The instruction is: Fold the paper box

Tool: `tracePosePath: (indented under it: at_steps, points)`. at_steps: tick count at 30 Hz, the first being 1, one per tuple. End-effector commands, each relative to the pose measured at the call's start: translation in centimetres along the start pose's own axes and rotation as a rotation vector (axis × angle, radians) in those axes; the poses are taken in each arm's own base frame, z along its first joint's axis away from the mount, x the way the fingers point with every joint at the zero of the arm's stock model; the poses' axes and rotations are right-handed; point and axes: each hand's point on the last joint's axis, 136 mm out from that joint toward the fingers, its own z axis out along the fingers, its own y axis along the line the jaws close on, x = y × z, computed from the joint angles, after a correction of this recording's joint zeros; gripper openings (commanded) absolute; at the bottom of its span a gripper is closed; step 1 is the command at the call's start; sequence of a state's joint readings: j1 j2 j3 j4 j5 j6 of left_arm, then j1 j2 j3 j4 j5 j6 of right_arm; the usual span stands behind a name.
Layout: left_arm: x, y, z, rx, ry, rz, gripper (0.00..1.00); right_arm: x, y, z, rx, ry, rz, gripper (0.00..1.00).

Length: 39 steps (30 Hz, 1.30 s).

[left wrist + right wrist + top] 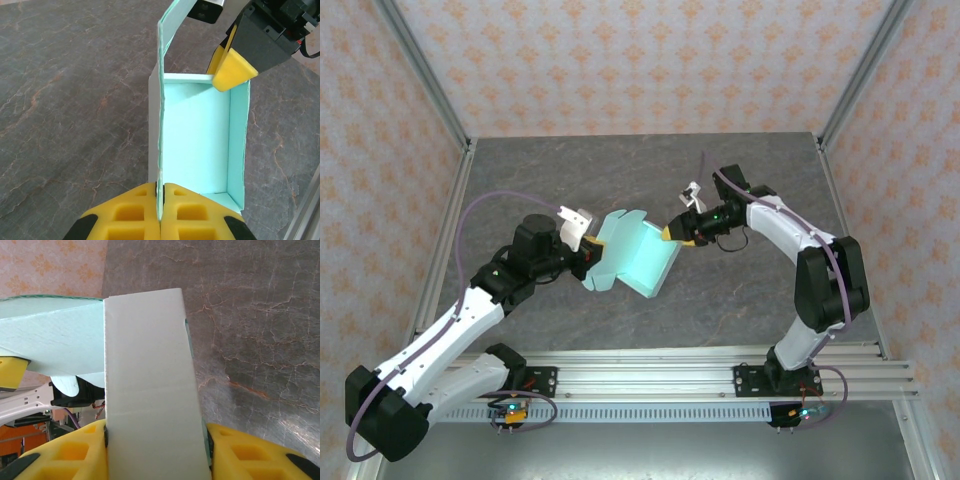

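The paper box point(638, 262) was about half made. Its floor was flat and short walls stood up around it, such as the far end wall point(186, 78) and one long side wall point(238, 145). On the other long side a tall flap point(162, 70) stood straight up, like a lid not yet shut. I think that flap had yet to be bent over the top and tucked in.

The box was at the middle of the surface point(760, 180), between the two arms. I could not tell if it touched the surface. In the top view its long side ran from about 1 o'clock to about 7 o'clock. Its open side faced mostly up.

The left jaws were closed tight on the free edge of the tall flap, with the yellow pads point(132, 215) almost meeting. The right jaws were partly open. A pale panel point(150, 380) of the box sat between them and touched both sides, so they seemed to hold it.
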State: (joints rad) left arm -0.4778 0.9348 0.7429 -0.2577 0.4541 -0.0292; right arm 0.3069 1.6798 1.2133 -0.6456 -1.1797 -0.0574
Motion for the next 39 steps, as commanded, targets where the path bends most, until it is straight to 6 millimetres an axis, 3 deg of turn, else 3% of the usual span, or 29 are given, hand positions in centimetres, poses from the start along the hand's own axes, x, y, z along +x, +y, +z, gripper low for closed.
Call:
tracePosePath:
  at_steps: [1, 4, 7, 11, 18, 23, 27, 30, 34, 37, 39]
  points:
    - [-0.9, 0.5, 0.0, -0.03, -0.038, -0.008, 0.0, 0.2, 0.0, -0.1, 0.001, -0.014, -0.011, 0.41]
    - [-0.7, 1.2, 0.3, -0.063, -0.016, -0.021, 0.0, 0.1, -0.7, 0.2, 0.012, -0.03, 0.006, 0.42]
    - [-0.5, 1.9, 0.6, -0.103, 0.02, -0.019, 0.0, -0.1, -2.3, 0.3, 0.086, -0.063, 0.039, 0.67]
    - [0.7, 2.2, 1.4, -0.116, 0.135, 0.031, 0.0, -1.3, -4.3, -0.5, 0.209, -0.163, 0.072, 0.77]
    - [2.4, 2.7, 2.6, -0.146, 0.385, 0.212, 0.0, -3.1, -6.2, -3.8, 0.348, -0.332, 0.129, 0.79]
    - [1.7, 1.7, 2.9, -0.068, 0.449, 0.349, 0.0, -2.7, -7.5, -6.7, 0.459, -0.441, 0.133, 0.8]
    - [1.4, 0.7, 3.8, 0.02, 0.526, 0.493, 0.0, -2.1, -7.5, -7.3, 0.477, -0.494, 0.07, 0.78]
    - [1.6, 1.0, 4.8, 0.045, 0.617, 0.586, 0.01, -1.7, -7.4, -7.3, 0.458, -0.536, 0.013, 0.75]
    - [1.8, 1.6, 6.9, 0.054, 0.687, 0.68, 0.16, -1.0, -6.9, -6.3, 0.451, -0.55, -0.101, 0.76]
    - [1.1, 1.6, 8.5, 0.052, 0.671, 0.688, 0.35, -0.3, -6.1, -5.5, 0.466, -0.559, -0.23, 0.78]
    - [0.0, 1.3, 9.1, 0.042, 0.63, 0.658, 0.4, -0.1, -5.5, -5.5, 0.48, -0.576, -0.295, 0.8]
